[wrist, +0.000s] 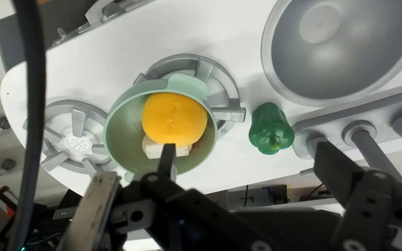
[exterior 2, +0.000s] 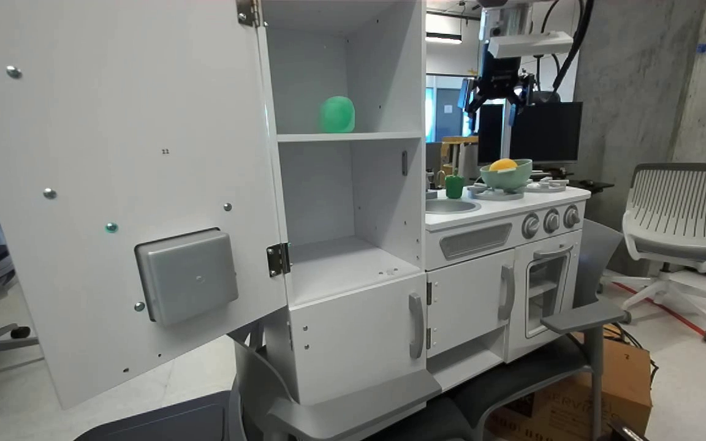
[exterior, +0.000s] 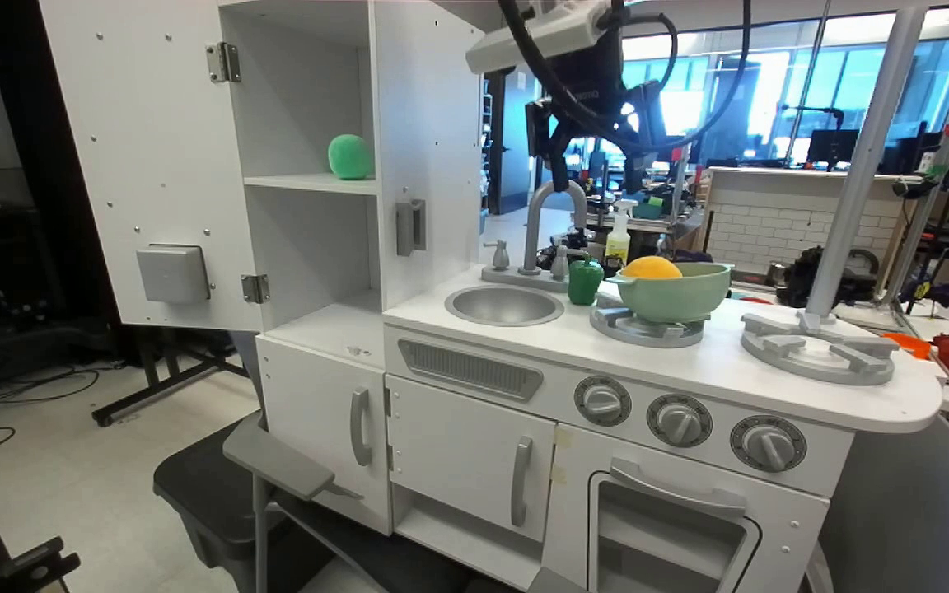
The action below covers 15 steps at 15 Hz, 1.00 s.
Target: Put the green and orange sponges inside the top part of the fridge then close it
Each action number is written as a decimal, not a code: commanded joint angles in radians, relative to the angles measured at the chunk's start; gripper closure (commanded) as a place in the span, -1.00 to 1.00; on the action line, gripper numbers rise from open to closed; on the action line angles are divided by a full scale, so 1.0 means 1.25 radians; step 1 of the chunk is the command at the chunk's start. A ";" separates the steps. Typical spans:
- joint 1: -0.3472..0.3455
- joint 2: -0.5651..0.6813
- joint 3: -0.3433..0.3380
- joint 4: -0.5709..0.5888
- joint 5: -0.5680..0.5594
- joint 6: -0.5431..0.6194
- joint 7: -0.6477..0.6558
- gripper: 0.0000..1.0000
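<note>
Two sponges are accounted for, in separate places. The green sponge (exterior: pixel 350 156) rests on the shelf (exterior: pixel 289 184) in the top part (exterior: pixel 301 91) of the fridge (exterior: pixel 425 99), visible in both exterior views. The door (exterior 2: pixel 114 116) of the top part stands wide open, a grey box (exterior 2: pixel 187 275) fixed to its inner face; the lower door (exterior: pixel 314 420) is closed. The orange sponge (wrist: pixel 174 118) is outside the fridge, lying in the bowl (exterior: pixel 684 296) and partly covering a small white item (wrist: pixel 153 148) I cannot identify. The bowl stands on the burner (exterior: pixel 647 332) nearer the sink (exterior: pixel 503 306); a second burner (exterior: pixel 857 362) sits toward the end of the counter (exterior: pixel 717 360) away from the fridge. A pepper (exterior: pixel 586 282) stands upright between the bowl and the faucet (exterior: pixel 534 226). The gripper (exterior: pixel 597 181) hangs above the counter, just clear of the bowl and the orange sponge. Its jaws are spread wide and hold nothing. Three knobs (exterior: pixel 680 422) line the front below the counter. A spray bottle (exterior: pixel 618 240) is visible beyond the counter.
</note>
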 commanded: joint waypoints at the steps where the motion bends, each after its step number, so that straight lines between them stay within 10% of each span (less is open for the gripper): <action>1: 0.007 0.130 0.000 0.192 0.028 -0.060 0.000 -1.00; 15: 0.019 0.288 -0.010 0.394 -0.007 -0.173 -0.162 -1.00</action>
